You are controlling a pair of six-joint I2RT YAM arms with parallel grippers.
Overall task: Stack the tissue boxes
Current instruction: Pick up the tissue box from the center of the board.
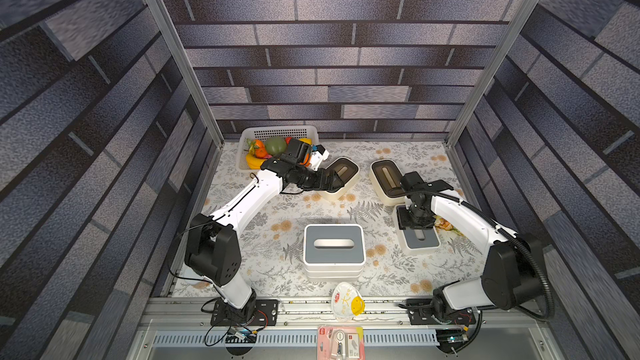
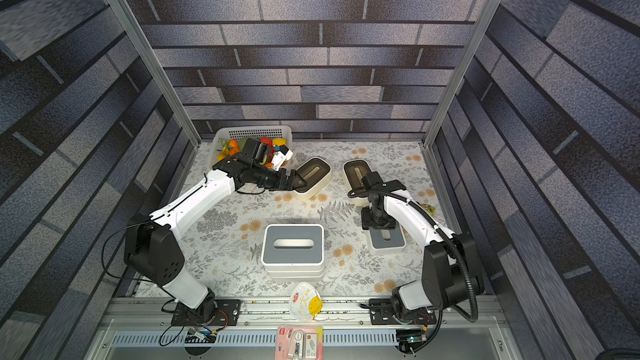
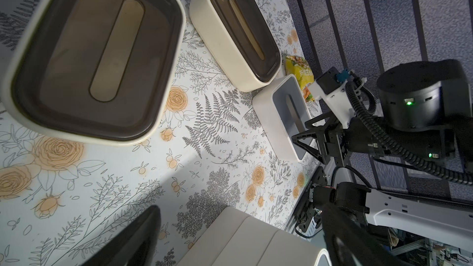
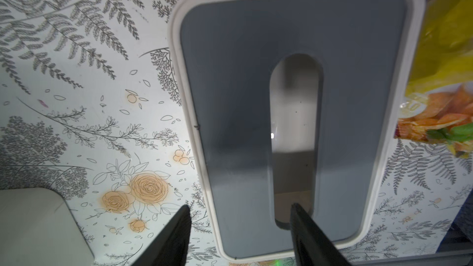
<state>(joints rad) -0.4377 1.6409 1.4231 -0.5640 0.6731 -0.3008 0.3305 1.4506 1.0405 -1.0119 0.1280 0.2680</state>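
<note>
- Our right gripper (image 4: 240, 207), jaws apart, straddles one wall of the white grey-lidded tissue box (image 4: 230, 85), seemingly to lift it.
- Our left gripper (image 1: 330, 181) waits wide open near the rounded cream brown-lidded box (image 1: 346, 169).

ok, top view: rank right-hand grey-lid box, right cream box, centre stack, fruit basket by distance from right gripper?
1. grey-lid box, directly under right gripper
2. right cream box, just behind it
3. centre stack, mid-table
4. fruit basket, far back-left corner
</note>
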